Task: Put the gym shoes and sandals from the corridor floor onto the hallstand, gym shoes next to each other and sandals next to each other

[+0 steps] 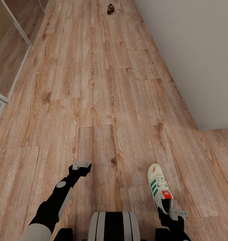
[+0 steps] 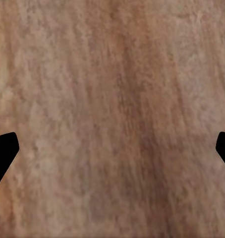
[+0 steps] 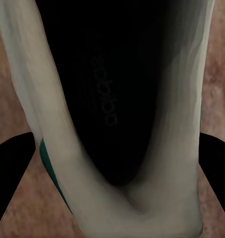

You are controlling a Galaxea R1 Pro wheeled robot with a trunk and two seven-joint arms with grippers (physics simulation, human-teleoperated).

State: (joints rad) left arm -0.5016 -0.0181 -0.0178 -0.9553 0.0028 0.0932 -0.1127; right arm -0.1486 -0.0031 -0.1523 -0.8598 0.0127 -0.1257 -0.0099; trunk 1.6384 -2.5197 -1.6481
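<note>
**A:** What's the step in hand judged to be here?

**B:** A grasp at the heel of the cream-white lace-up sneaker with teal-green stripes and a red-orange tongue patch (image 1: 159,189). It's lying on the light brown wood-grain plank floor (image 1: 104,100), just in front of the robot and to its right, near the corner where the pale wall juts in. The right gripper (image 1: 178,213) is parked right over the heel opening. In the right wrist view the dark inside of the shoe (image 3: 112,89) is seen between two dark fingers (image 3: 11,173) that straddle the collar, set against both sides of the heel. So the jaws are read as partly closed, with the heel between them.

**A:** How should it be done well?

**B:** Probably the fingers should be lowered so one side wall or the heel collar is pinched firmly. The rim is soft, so a shallow bite could be slipped out of. A straight lift would be safer.

**A:** Which way is it pointing?

**B:** The toe is pointed away from the robot and slightly to its left, the heel toward the robot. The long axis runs roughly along the planks.

**A:** And the other arm?

**B:** The left gripper (image 1: 81,165) is held over bare planks with its fingers (image 2: 3,153) wide apart, empty. A small brown sandal with a dark strap (image 1: 110,9) is seen far off near the floor's far end.
</note>
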